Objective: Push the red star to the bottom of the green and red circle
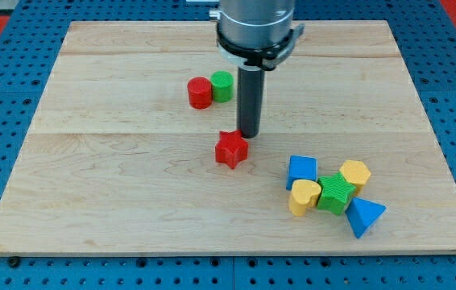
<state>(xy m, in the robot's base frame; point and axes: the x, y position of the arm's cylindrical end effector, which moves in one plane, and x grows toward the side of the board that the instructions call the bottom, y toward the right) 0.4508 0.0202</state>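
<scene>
The red star point(231, 150) lies near the board's middle. My tip point(249, 134) stands just to the star's upper right, touching or nearly touching it. The red circle point(200, 93) and the green circle point(222, 86) sit side by side, touching, up and to the left of the star. The star lies below the two circles and slightly to their right, with a gap between them.
A cluster lies at the lower right: a blue cube point(301, 170), a yellow heart point(304, 196), a green star point(336, 194), a yellow hexagon point(356, 173) and a blue triangle point(364, 216). The wooden board point(131, 185) rests on a blue pegboard.
</scene>
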